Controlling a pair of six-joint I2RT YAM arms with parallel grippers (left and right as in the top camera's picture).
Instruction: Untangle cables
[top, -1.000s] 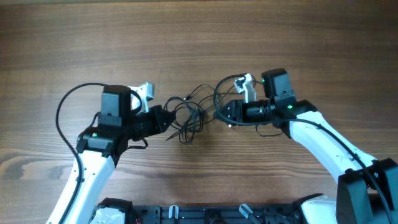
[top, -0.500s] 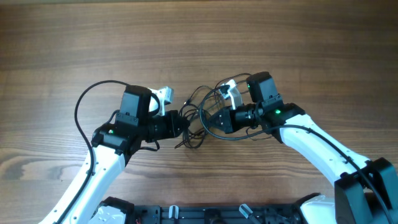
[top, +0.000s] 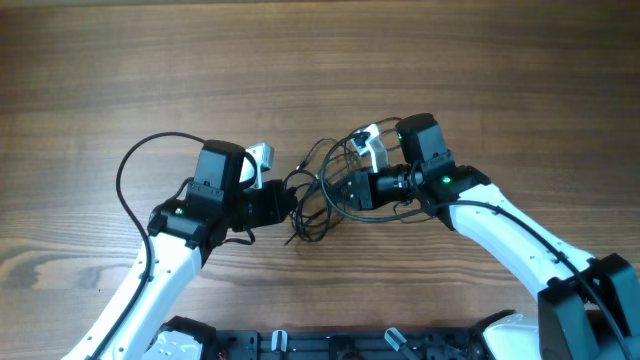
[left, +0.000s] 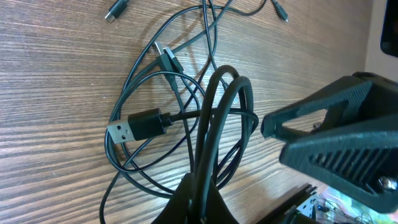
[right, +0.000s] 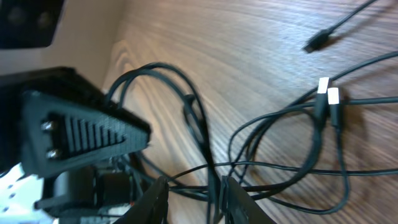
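The cables (top: 308, 222) are a tangle of thin black loops with silvery plugs, lying on the wooden table between my two grippers. My left gripper (top: 288, 204) is shut on a doubled loop of the cables, which rises from its jaws (left: 202, 202) in the left wrist view. A USB plug (left: 134, 126) lies just beyond it. My right gripper (top: 338, 190) faces the left one at close range. Its fingers (right: 194, 202) are apart, with one cable strand (right: 208, 168) running between them. Two more plugs (right: 328, 96) lie to the right.
The wooden table (top: 320, 60) stretches far and to both sides. The right gripper's body (left: 339, 146) fills the right of the left wrist view. The left gripper's body (right: 74, 134) fills the left of the right wrist view. A black rail (top: 330, 345) runs along the near edge.
Over the last second both arms moved inward toward each other, bunching the cables between them. In the last half second the left arm barely moved, but the right one is moving now.
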